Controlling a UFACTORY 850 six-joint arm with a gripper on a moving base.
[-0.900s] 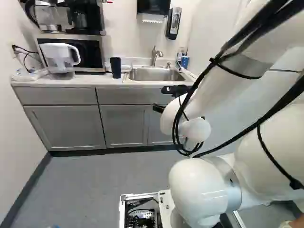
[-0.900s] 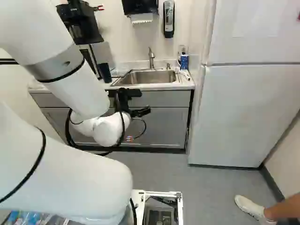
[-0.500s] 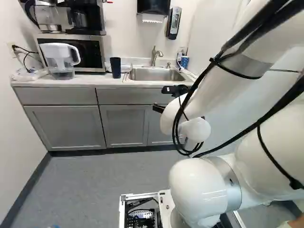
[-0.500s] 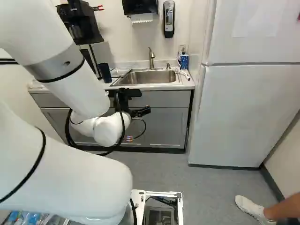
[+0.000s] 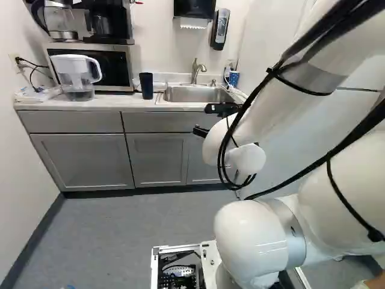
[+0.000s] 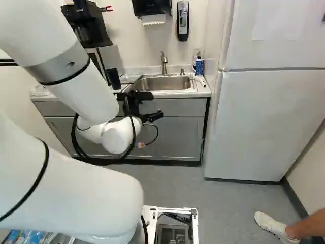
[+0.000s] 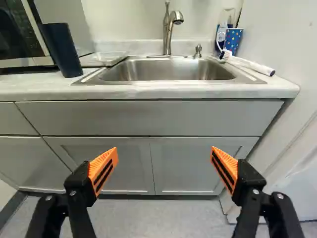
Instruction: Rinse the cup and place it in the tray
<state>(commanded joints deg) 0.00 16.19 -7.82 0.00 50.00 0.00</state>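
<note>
Claw point(image 6: 156, 116) raised slightly, fingers wide apart; dark cup point(image 7: 62, 49) on counter point(image 7: 29, 88) ahead, well off.

The cabinet fronts point(image 7: 198, 116) block the way straight ahead of the gripper point(image 6: 153, 117), below the counter point(image 7: 198, 90). Above the counter's edge, open room leads over the sink point(image 7: 168, 72) towards the faucet point(image 7: 168, 29) behind it. The dark cup point(image 7: 62, 49) and clear tray point(image 7: 104, 58) bound one side; the brush point(image 7: 255, 66), patterned cup point(image 7: 234, 39) and refrigerator point(image 6: 264, 122) narrow the other.
</note>
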